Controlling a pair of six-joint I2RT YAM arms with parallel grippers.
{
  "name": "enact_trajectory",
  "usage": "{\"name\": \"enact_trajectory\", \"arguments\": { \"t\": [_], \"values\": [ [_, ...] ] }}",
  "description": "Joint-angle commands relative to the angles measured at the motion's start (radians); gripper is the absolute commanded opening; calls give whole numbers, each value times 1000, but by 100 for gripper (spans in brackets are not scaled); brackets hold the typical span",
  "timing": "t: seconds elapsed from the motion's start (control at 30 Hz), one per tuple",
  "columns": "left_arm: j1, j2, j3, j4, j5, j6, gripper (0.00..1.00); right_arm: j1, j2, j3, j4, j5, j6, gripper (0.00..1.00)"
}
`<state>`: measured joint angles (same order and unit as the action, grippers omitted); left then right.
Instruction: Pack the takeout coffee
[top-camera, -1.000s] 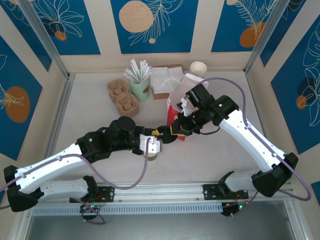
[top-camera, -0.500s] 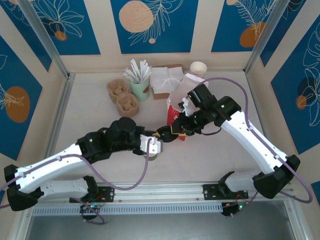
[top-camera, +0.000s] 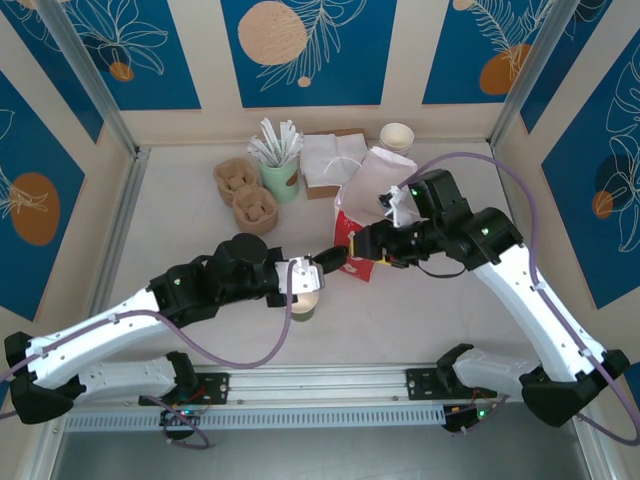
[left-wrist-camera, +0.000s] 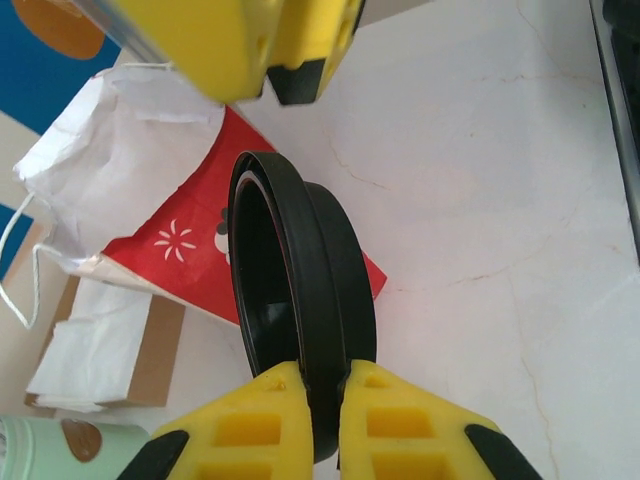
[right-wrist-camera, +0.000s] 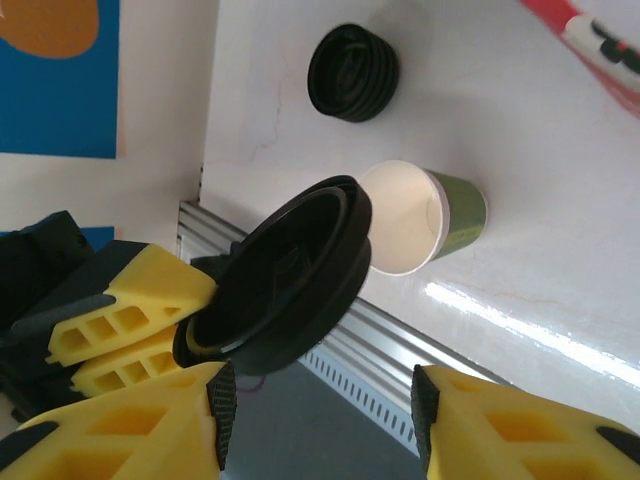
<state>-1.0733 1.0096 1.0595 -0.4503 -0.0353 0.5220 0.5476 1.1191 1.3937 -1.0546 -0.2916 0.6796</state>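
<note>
Top view: the left gripper, jaws clenched on the rim of the edge-up black lid, is nearer the lidless takeout coffee cup, upright on the table at its 6 o'clock, while the right gripper has its jaws released.

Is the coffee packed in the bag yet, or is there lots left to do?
Not yet. Done: a black lid is up off the table. In hand: the left end effector pinches it by its rim, with the right end effector open beside it. Left: the green cup stands open, so it needs its lid, then goes into the red and white bag.
</note>
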Motion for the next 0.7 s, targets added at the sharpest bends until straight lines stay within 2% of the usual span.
{"name": "enact_trajectory", "arguments": {
  "t": [0.0,0.1,0.33,0.67],
  "values": [
    [28,-28,25,-10,-8,-144,9,-12,-50,-33,41,13,2,52],
    [56,-40,35,-40,6,-253,7,-12,-101,-73,99,13,3,52],
    [141,-65,59,-128,139,-537,6,-11,-240,-234,257,-6,40,51],
    [347,-133,-9,-172,357,-920,6,46,-310,-435,390,-38,161,50]
  ]
}}
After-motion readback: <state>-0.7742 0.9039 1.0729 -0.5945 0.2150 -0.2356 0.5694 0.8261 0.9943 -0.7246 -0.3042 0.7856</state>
